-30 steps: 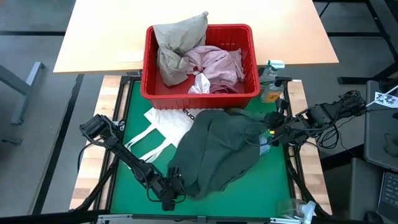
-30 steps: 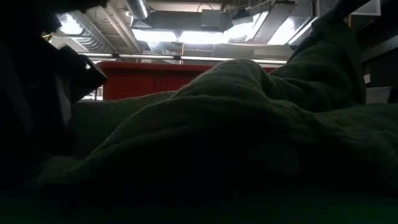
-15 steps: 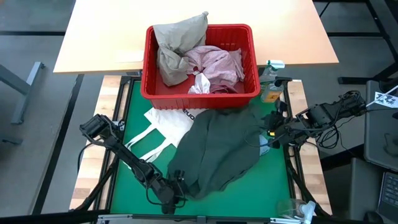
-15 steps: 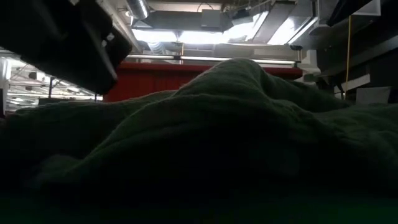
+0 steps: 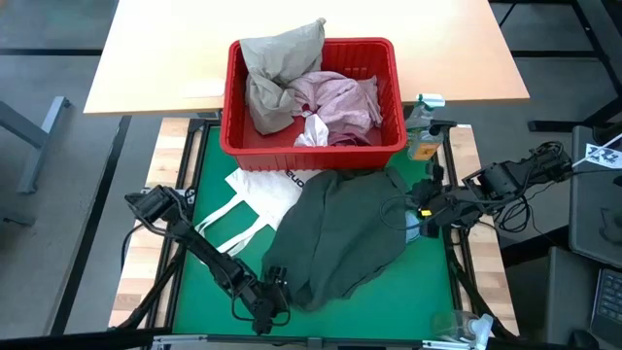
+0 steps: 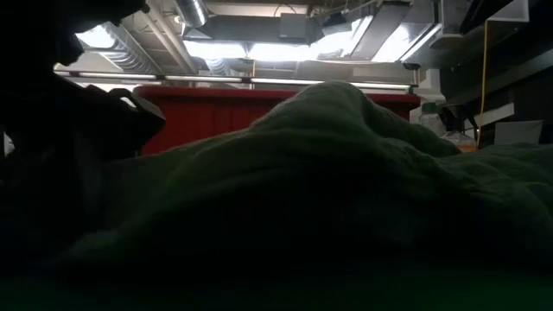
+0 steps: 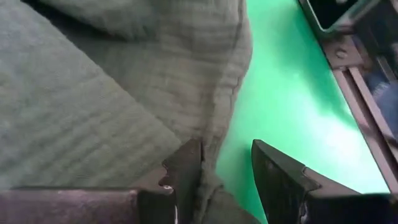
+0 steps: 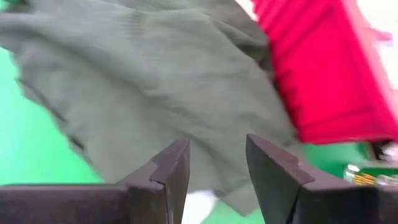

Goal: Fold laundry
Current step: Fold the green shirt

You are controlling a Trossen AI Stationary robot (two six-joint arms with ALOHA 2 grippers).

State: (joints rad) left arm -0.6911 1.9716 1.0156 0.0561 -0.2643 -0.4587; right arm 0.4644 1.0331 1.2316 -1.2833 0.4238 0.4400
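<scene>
The left gripper (image 7: 227,168) stands parted at the near edge of the dark grey-green garment (image 5: 345,233), cloth seemingly between its fingers, unclamped. The right gripper (image 8: 217,162) is released at the garment's right edge. The garment lies crumpled mid-bench (image 5: 209,292), near side of the red basket (image 5: 311,146).

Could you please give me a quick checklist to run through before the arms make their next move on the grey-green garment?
1. Grey-green garment lies on the green mat, out of the red basket: ok.
2. Garment spread flat: not ok, it is rumpled and bunched.
3. Left gripper open at the garment's near-left edge, a fold of cloth between its fingers: ok.
4. Right gripper open at the garment's right edge, nothing held: ok.
5. Garment clear of the white tote bag: not ok, it overlaps the bag.
6. Garment clear of the basket: cannot tell, its far edge reaches the basket's wall.
</scene>
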